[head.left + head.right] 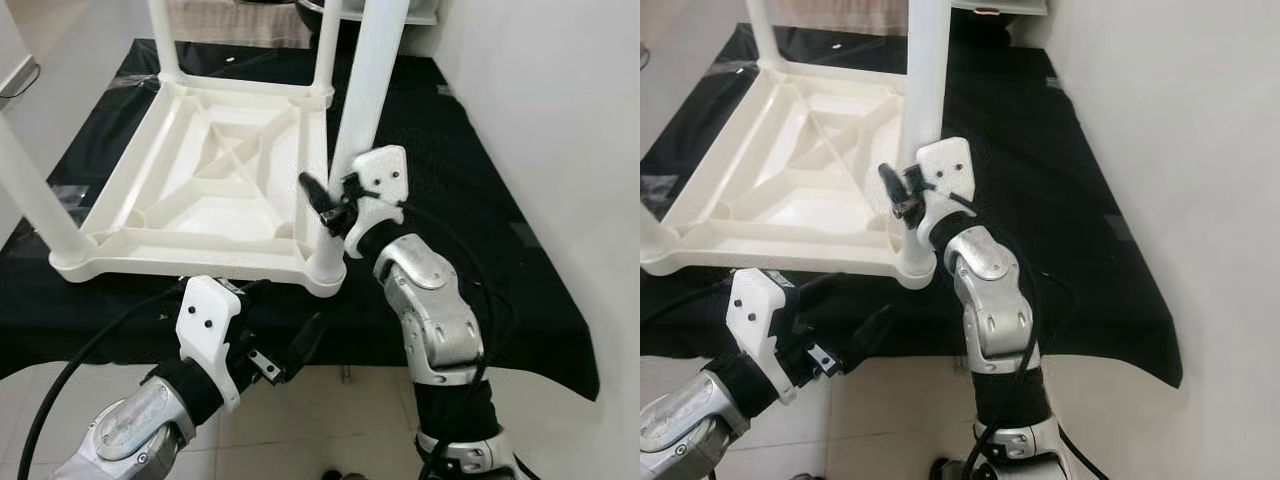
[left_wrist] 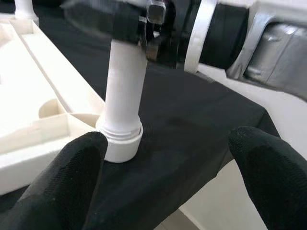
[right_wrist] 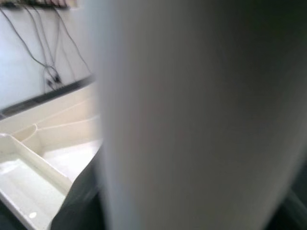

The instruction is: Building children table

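A white plastic children's table (image 1: 200,190) lies upside down on a black cloth, its legs pointing up. My right gripper (image 1: 335,205) is open around the near right leg (image 1: 365,90), low on the leg, a little above its corner socket (image 2: 120,141). One black finger (image 1: 315,195) shows on the leg's left side; the other is hidden behind it. The leg (image 3: 201,115) is blurred and very close in the right wrist view. My left gripper (image 1: 280,322) hangs open below the table's front edge, with its fingers (image 2: 62,187) spread wide toward that socket and holding nothing.
Three more legs stand at the other corners: near left (image 1: 35,200), far left (image 1: 165,40), far right (image 1: 328,45). The black cloth (image 1: 470,200) runs right toward a white wall (image 1: 560,100). A tiled floor (image 1: 330,420) lies below me, and a black cable (image 1: 70,370) trails from my left arm.
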### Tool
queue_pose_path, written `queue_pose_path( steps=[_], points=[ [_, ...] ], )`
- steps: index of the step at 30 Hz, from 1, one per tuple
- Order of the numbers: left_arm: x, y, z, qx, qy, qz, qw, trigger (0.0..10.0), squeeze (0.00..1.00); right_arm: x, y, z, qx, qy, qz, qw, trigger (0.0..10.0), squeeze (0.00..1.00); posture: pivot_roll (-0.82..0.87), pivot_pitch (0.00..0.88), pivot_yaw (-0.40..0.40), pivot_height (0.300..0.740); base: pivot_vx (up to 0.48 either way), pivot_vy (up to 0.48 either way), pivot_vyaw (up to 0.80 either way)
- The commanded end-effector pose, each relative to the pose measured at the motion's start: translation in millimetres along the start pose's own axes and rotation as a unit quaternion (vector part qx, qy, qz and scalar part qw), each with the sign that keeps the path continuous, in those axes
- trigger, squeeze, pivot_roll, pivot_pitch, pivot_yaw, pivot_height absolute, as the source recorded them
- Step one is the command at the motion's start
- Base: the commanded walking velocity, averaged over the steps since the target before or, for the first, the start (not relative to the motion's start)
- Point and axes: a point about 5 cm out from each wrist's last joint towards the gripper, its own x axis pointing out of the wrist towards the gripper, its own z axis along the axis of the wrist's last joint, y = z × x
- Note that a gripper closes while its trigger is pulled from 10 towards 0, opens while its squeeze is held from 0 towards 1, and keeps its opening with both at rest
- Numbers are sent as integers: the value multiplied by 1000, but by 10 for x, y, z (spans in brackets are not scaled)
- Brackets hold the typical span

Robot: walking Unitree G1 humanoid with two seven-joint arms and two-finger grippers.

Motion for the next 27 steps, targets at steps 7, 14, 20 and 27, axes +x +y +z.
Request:
queue_pose_path(
  steps=[7,14,20,27],
  points=[
    [0,-20,-11,-8,1,-3,1000,10000,0,105,-97,368,-5,-79,138,987,10000,1000,155,215,-117,740,0,0,0],
    [-16,-25,-1,-4,3,3,1000,10000,0,265,-218,528,-33,-62,323,944,10000,0,185,238,-128,740,0,0,0],
    [-34,-42,4,-7,3,6,1000,10000,0,350,-300,551,-9,-50,373,926,10000,0,206,253,-133,740,0,0,0],
    [-89,-50,-4,-11,11,13,1000,10000,0,339,-361,554,36,-29,494,868,10000,0,228,275,-135,740,0,0,0]
  ],
)
